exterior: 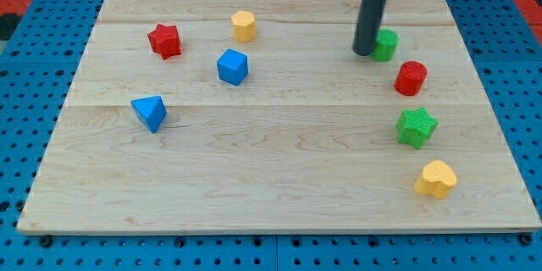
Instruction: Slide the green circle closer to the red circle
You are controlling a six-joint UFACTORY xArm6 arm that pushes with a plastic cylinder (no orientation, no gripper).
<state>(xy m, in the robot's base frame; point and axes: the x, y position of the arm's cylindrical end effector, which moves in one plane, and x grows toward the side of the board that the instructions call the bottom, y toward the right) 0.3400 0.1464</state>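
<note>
Pressing my tip [364, 51] against the view's-left side of the green circle [387, 45]; no fingers on this rod, so nothing opening or closing. Sitting near the table's [279, 178] top right, with the red circle [411, 78] just below-right. Lying further down: green star [417, 127], yellow heart [436, 179].

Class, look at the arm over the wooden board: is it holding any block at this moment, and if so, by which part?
Nothing is held. The arm ends in a plain rod; my tip stands right beside the green circle, on its view-left side, apparently touching it. The red circle sits just below.
</note>
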